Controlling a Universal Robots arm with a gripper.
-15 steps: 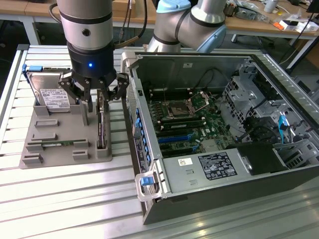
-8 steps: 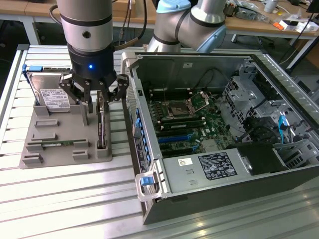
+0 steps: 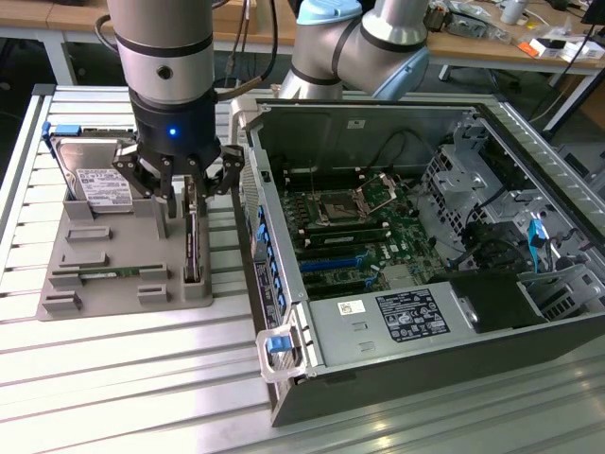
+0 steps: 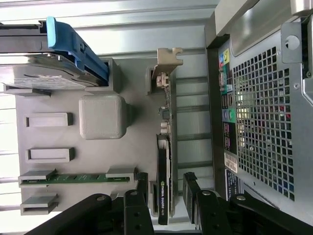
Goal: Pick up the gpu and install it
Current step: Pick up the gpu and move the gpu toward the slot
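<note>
In a slot of the grey tray (image 3: 104,248) beside the case (image 3: 378,374), the gpu (image 3: 193,248) stands on edge: thin green board, black shroud, silver bracket (image 4: 168,58) at one end. The pincer (image 3: 189,203) straddles it from above, released, fingers (image 4: 142,185) clear of both faces.

The table (image 3: 113,378) is ribbed bare metal with a dull sheen. The holder (image 3: 123,241) is matt grey plastic. The gpu (image 4: 164,196) is black plastic with a dull metal bracket (image 4: 168,56). The computer case (image 3: 397,378) is smooth grey sheet metal; the gripper (image 4: 165,183) is matt black.
</note>
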